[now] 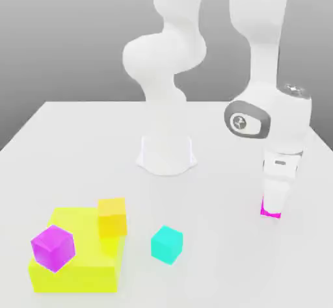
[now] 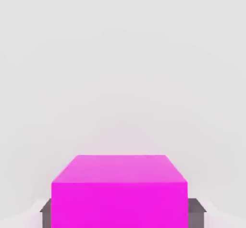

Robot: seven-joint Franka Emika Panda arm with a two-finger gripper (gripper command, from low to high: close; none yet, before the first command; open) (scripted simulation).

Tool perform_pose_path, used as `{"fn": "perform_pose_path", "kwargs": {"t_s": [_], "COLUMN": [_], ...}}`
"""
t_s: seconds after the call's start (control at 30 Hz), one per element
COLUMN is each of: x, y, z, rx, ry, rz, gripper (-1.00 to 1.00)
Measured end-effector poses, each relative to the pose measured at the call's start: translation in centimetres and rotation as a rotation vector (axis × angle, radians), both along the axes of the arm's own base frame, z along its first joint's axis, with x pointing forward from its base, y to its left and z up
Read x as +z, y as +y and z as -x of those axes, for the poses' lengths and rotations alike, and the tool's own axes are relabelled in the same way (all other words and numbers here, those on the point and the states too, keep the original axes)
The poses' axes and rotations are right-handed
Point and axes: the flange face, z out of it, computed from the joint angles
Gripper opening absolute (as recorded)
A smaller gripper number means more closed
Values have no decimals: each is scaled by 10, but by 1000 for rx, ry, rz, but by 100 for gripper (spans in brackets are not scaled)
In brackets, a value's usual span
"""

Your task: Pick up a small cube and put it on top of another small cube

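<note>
At the lower right of the exterior view, my gripper [image 1: 272,210] stands straight down over the pink cube [image 1: 268,213], whose magenta edge peeks out at the fingertips, at or just above the white tabletop [image 1: 78,144]. In the hand view the pink cube [image 2: 119,191] sits squarely between the two dark fingers [image 2: 196,207], one showing at each side face, so I read them as pinching the cube; whether it has left the tabletop I cannot tell.

The relation that matters now is sideways. The cyan cube [image 1: 167,243], the likely base for the stack, stands alone near the lower middle of the exterior frame, well apart from the gripper, toward that view's left and slightly lower. By my judgement the carry runs leftward across open tabletop, after a lift high enough to clear the cyan cube's top.

Farther left, in the lower-left corner, a yellow block [image 1: 84,261] carries an orange cube [image 1: 112,217] and a larger purple cube [image 1: 53,247]. They lie beyond the cyan cube, off the path. The arm's base [image 1: 166,154] stands mid-frame, behind.
</note>
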Motion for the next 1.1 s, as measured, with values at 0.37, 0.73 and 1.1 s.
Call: {"fn": "perform_pose_path", "kwargs": {"t_s": [0.37, 0.73, 1.1], "x": [65, 115, 167], "y": [-2, -121, -287], "z": [-5, -114, -153], "rx": [1, -265, -526], "ry": [0, 4, 2], "rz": [1, -7, -5], "gripper": [-100, -100, -100]}}
